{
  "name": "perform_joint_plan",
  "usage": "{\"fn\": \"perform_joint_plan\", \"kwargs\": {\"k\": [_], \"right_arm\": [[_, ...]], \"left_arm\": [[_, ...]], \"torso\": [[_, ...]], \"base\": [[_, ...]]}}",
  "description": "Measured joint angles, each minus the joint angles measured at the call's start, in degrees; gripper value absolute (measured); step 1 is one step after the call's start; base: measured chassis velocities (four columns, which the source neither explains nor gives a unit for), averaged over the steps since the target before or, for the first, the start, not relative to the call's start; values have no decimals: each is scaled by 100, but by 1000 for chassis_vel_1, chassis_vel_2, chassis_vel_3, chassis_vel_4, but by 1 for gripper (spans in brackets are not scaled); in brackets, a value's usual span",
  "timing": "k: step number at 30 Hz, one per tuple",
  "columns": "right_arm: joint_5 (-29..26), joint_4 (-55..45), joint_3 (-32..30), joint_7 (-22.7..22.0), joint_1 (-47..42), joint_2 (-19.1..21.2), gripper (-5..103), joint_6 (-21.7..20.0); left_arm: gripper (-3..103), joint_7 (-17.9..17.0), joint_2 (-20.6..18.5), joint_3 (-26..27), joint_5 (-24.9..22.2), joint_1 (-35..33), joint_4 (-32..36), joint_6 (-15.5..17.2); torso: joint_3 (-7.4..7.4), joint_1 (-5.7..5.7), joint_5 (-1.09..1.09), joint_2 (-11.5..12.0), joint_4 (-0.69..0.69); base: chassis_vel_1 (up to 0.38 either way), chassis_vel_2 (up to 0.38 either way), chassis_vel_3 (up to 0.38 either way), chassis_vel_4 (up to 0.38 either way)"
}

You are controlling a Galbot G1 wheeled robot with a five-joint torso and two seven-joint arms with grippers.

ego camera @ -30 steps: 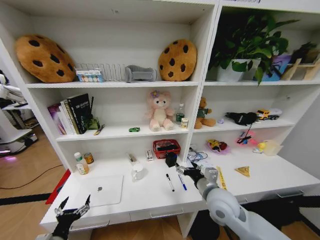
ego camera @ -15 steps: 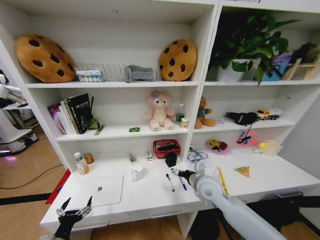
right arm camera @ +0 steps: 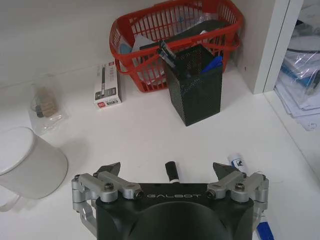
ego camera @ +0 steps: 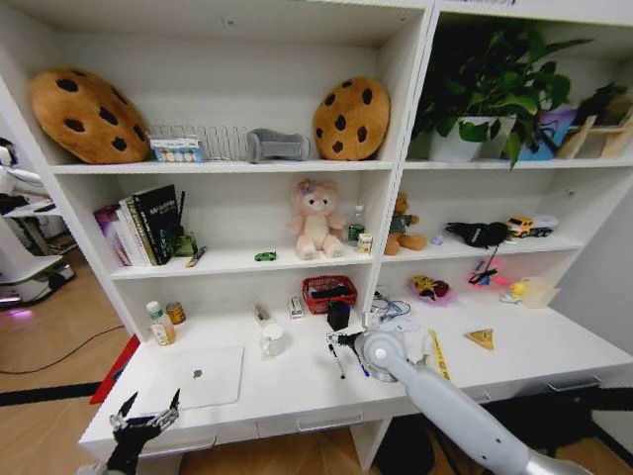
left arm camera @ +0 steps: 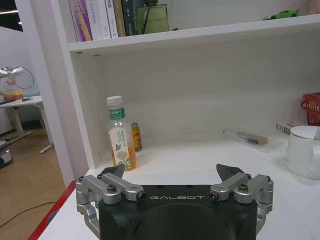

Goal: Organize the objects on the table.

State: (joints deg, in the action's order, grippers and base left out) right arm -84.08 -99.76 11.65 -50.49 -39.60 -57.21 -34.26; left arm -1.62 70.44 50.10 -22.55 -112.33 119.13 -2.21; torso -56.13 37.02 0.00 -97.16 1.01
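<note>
On the white table (ego camera: pixel 297 394), my right gripper (ego camera: pixel 339 340) hovers open just over the top end of the black pen (ego camera: pixel 339 368). In the right wrist view that black pen (right arm camera: pixel 171 171) lies between the open fingers of the right gripper (right arm camera: pixel 166 169), and the blue pen (right arm camera: pixel 263 231) lies just outside one finger. The shut silver-white laptop (ego camera: pixel 200 376) lies at the table's left. My left gripper (ego camera: pixel 146 412) hangs open at the front left corner, empty, and shows as the left gripper (left arm camera: pixel 170 172) in its wrist view. A green toy car (ego camera: pixel 265 256) sits on the shelf above.
Behind the pens stand a black mesh pen holder (right arm camera: pixel 195 90) and a red basket (right arm camera: pixel 175 35). A white mug (ego camera: pixel 273 341) is left of the pens, a pen box (right arm camera: pixel 106 85) behind it. A juice bottle (left arm camera: pixel 120 135) and can (left arm camera: pixel 136 137) stand at the back left.
My right arm has swung left and stretched forward, bringing its open gripper from right of the pens to over the black pen's top end. The left gripper has barely shifted.
</note>
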Motion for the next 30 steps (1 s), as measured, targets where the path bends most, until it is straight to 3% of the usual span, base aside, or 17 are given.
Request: {"fn": "perform_joint_plan", "kwargs": {"k": [30], "right_arm": [[511,1563,476,594,286,-809,100,-97]], "left_arm": [[100,-30,19,-13,-97,59,78,46]], "torso": [[1,0,-1,-1,0]], "base": [[0,0,0,0]]}}
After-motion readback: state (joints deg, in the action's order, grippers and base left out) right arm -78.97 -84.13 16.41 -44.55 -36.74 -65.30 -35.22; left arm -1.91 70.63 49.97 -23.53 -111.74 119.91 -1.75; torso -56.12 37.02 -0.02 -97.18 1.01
